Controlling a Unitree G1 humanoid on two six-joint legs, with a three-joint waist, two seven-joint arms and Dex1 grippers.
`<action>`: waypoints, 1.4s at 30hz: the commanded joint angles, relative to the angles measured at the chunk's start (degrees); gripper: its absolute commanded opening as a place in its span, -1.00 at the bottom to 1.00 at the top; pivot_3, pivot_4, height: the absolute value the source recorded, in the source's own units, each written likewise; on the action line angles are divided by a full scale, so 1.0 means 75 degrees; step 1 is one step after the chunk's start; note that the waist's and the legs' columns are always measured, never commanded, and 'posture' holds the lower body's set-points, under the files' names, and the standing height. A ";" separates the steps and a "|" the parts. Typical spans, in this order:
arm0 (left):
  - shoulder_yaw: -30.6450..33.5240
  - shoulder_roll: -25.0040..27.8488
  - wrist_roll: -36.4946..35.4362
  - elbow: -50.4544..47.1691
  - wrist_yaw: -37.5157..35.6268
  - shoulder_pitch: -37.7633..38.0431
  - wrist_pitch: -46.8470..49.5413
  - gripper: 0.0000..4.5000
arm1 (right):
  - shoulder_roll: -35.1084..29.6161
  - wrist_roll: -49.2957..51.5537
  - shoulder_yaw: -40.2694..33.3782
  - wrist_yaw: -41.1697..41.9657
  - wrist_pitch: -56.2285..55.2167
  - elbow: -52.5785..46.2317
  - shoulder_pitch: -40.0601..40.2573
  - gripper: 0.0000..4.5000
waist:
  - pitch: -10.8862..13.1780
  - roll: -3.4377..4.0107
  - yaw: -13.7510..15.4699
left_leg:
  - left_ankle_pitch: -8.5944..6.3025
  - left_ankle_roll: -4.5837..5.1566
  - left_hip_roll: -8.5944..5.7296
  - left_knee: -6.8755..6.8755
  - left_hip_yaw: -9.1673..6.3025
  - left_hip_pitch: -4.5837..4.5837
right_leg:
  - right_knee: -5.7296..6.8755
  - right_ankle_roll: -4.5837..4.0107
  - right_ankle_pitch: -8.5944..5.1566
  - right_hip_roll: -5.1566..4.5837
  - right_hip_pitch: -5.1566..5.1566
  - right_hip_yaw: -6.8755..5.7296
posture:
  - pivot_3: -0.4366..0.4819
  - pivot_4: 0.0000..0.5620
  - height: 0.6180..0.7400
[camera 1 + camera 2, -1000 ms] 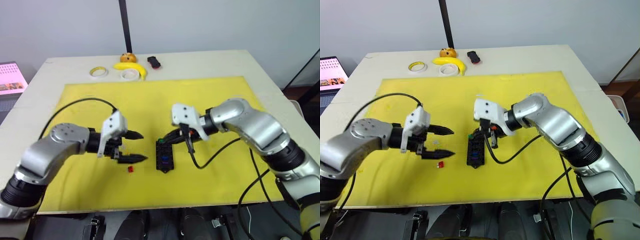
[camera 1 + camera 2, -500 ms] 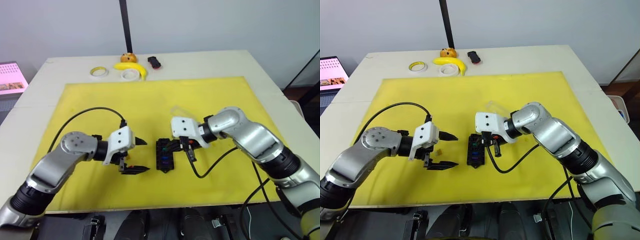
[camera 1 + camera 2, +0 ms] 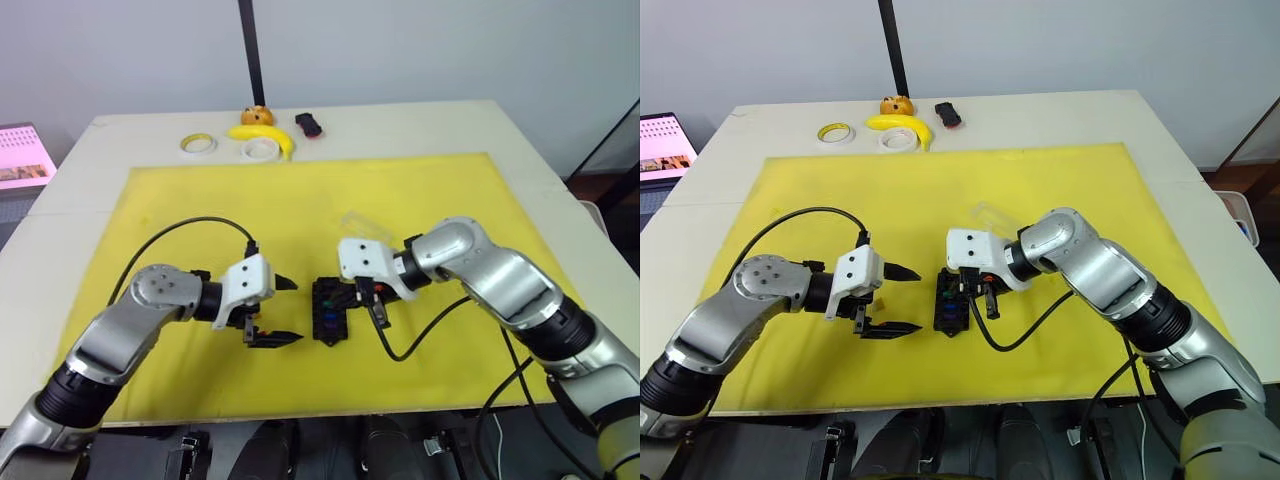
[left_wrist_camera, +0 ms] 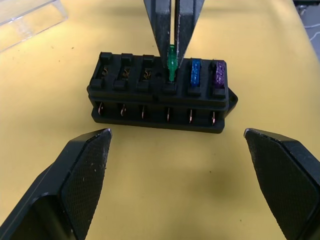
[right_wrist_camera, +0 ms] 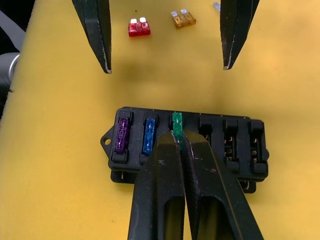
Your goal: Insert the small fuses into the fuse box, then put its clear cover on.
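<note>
Fuses in purple (image 5: 122, 135) and blue (image 5: 148, 136) already sat in the fuse box (image 5: 185, 148). Our right gripper (image 5: 178, 141) was pinched shut on the teal fuse (image 5: 177, 125), seating it in slot 3, so we judged 3 slots unfilled. Just beyond the box our left gripper (image 5: 165, 42) hung wide open, holding nothing; past its tips lay red (image 5: 139, 28) and amber fuses (image 5: 182, 19). Beside our right gripper, the clear cover (image 3: 989, 215) waited, nothing blocking.

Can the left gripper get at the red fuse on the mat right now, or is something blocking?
Probably yes. The left gripper is open, and the red fuse lies loose on the yellow mat just behind its fingertips, nothing on it. The amber fuse beside it sits apart.
</note>
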 commanded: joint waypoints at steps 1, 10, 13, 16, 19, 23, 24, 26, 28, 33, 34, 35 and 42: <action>0.0064 -0.0021 0.0038 -0.0093 -0.0007 -0.0032 -0.0116 0.98 | 0.0053 0.0057 -0.0158 0.0017 0.0087 -0.0339 -0.0060 -1.00 | 0.0000 0.0000 -0.0001 | 0.0000 0.0000 0.0000 0.0000 0.0000 0.0000 | 0.0000 0.0000 0.0000 0.0000 0.0000 0.0000 | -0.05 -0.47 1.00; 0.0065 -0.0097 0.0094 -0.0123 -0.0002 -0.0004 -0.0123 0.98 | 0.0123 -0.0147 -0.0112 -0.0117 -0.0044 -0.0244 0.0019 -1.00 | 0.0000 0.0000 -0.0001 | 0.0000 0.0000 0.0000 0.0001 0.0000 0.0000 | 0.0001 0.0000 0.0000 0.0002 0.0000 0.0000 | -0.05 -0.47 1.00; 0.0049 -0.0104 0.0103 -0.0109 -0.0021 -0.0005 -0.0141 0.98 | 0.0125 -0.0181 -0.0079 -0.0129 -0.0070 -0.0218 0.0043 -1.00 | 0.0000 0.0000 0.0001 | 0.0000 0.0000 0.0000 0.0001 0.0000 0.0000 | 0.0001 0.0000 0.0000 0.0003 0.0000 0.0000 | -0.05 -0.47 1.00; 0.0032 -0.0092 0.0139 -0.0085 -0.0044 -0.0003 -0.0183 0.98 | 0.0075 -0.0283 0.0019 -0.0101 -0.0131 -0.0208 0.0115 -1.00 | 0.0000 0.0000 0.0001 | 0.0000 0.0000 0.0000 0.0001 0.0000 0.0000 | 0.0001 0.0000 0.0000 0.0003 0.0000 0.0000 | -0.05 -0.47 1.00; 0.0056 -0.0085 0.0146 -0.0056 -0.0060 -0.0037 -0.0199 0.98 | 0.0048 -0.0352 0.0072 -0.0047 -0.0164 -0.0253 0.0195 -1.00 | 0.0000 0.0000 -0.0004 | 0.0000 0.0000 0.0000 0.0001 0.0000 0.0000 | 0.0001 0.0000 0.0000 0.0003 0.0000 0.0000 | -0.05 -0.47 1.00; 0.0051 -0.0096 0.0164 -0.0034 -0.0057 -0.0055 -0.0222 0.98 | 0.0064 -0.0449 0.0115 -0.0060 -0.0187 -0.0224 0.0208 -1.00 | 0.0000 0.0000 -0.0002 | 0.0000 0.0000 0.0000 0.0002 0.0000 0.0001 | 0.0001 0.0001 0.0000 0.0004 0.0001 0.0000 | -0.05 -0.47 1.00; 0.0050 -0.0100 0.0166 -0.0033 -0.0054 -0.0056 -0.0226 0.98 | 0.0079 -0.0472 0.0114 -0.0081 -0.0196 -0.0205 0.0206 -1.00 | 0.0000 0.0000 -0.0002 | 0.0000 0.0000 0.0000 0.0002 0.0000 0.0001 | 0.0001 0.0001 0.0000 0.0004 0.0001 0.0000 | -0.05 -0.47 1.00; 0.0043 -0.0116 0.0171 -0.0050 -0.0039 -0.0048 -0.0221 0.98 | 0.0100 -0.0529 0.0112 -0.0126 -0.0220 -0.0173 0.0208 -1.00 | 0.0000 0.0000 -0.0003 | 0.0000 0.0000 0.0000 0.0002 0.0000 0.0001 | 0.0001 0.0001 0.0000 0.0005 0.0001 0.0000 | -0.05 -0.47 1.00; 0.0028 -0.0138 0.0184 -0.0057 -0.0030 -0.0047 -0.0219 0.98 | 0.0102 -0.0604 0.0144 -0.0158 -0.0274 -0.0143 0.0216 -1.00 | 0.0000 0.0000 -0.0003 | 0.0000 0.0000 0.0000 0.0002 0.0000 0.0001 | 0.0001 0.0001 0.0000 0.0005 0.0002 0.0000 | -0.05 -0.47 1.00; 0.0033 -0.0180 0.0225 -0.0038 -0.0039 -0.0070 -0.0225 0.98 | 0.0080 -0.0744 0.0226 -0.0141 -0.0458 -0.0142 0.0290 -1.00 | -0.0001 -0.0001 -0.0010 | 0.0000 0.0000 0.0001 0.0004 0.0000 0.0004 | 0.0002 0.0001 0.0001 0.0006 0.0004 0.0000 | -0.05 -0.47 1.00; 0.0037 -0.0184 0.0232 -0.0037 -0.0040 -0.0068 -0.0224 0.98 | 0.0078 -0.0754 0.0234 -0.0125 -0.0469 -0.0142 0.0299 -1.00 | -0.0001 -0.0001 -0.0011 | 0.0000 0.0000 0.0000 0.0003 0.0000 0.0005 | 0.0002 0.0001 0.0001 0.0006 0.0005 0.0000 | -0.05 -0.47 1.00; 0.0042 -0.0189 0.0236 -0.0036 -0.0039 -0.0065 -0.0218 0.98 | 0.0084 -0.0758 0.0235 -0.0115 -0.0478 -0.0137 0.0305 -1.00 | -0.0001 -0.0001 -0.0012 | 0.0000 0.0000 0.0001 0.0003 0.0000 0.0006 | 0.0002 0.0001 0.0001 0.0007 0.0006 0.0000 | -0.05 -0.47 1.00; 0.0066 -0.0177 0.0268 -0.0067 -0.0039 0.0014 -0.0227 1.00 | 0.0151 -0.0793 0.0227 -0.0105 -0.0498 -0.0131 0.0328 -0.32 | -0.0002 -0.0001 -0.0003 | 0.0000 0.0000 0.0001 0.0003 0.0000 0.0007 | 0.0002 0.0001 0.0001 0.0007 0.0008 0.0000 | -0.05 -0.47 1.00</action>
